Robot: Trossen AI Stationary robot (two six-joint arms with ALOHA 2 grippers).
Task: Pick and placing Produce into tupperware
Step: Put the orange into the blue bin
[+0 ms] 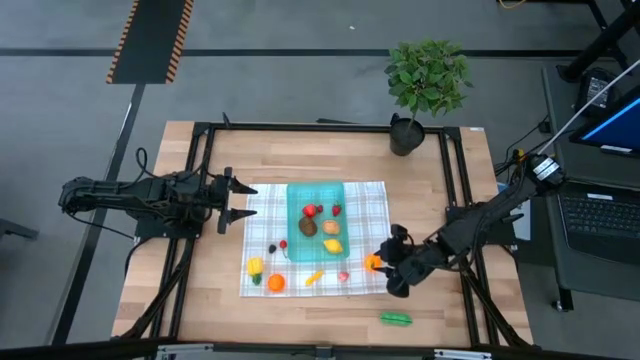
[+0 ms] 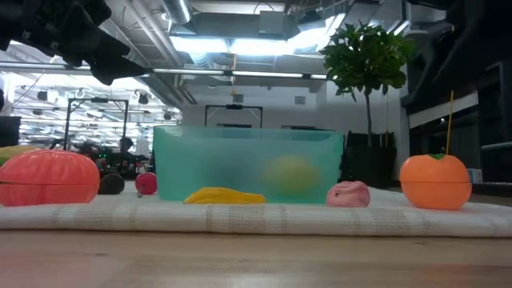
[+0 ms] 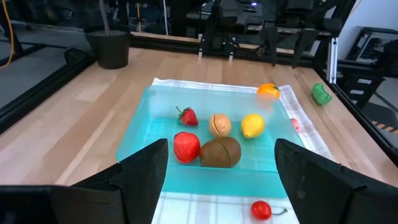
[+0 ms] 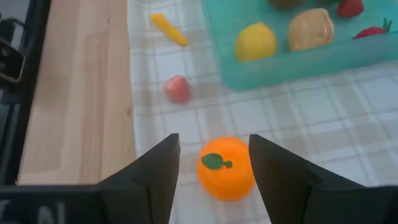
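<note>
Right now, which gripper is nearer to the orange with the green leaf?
Right. The right gripper has the orange below its open fingers; the left gripper hangs open beyond the teal container, far away.

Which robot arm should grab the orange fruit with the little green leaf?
The right one. The right gripper hangs open with the orange fruit below its fingers, beside the tupperware. The left gripper waits open at the cloth's far edge, across the tupperware.

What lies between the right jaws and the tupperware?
Beyond the orange fruit below the right jaws, only bare checked cloth reaches the tupperware, seen in the right wrist view.
</note>
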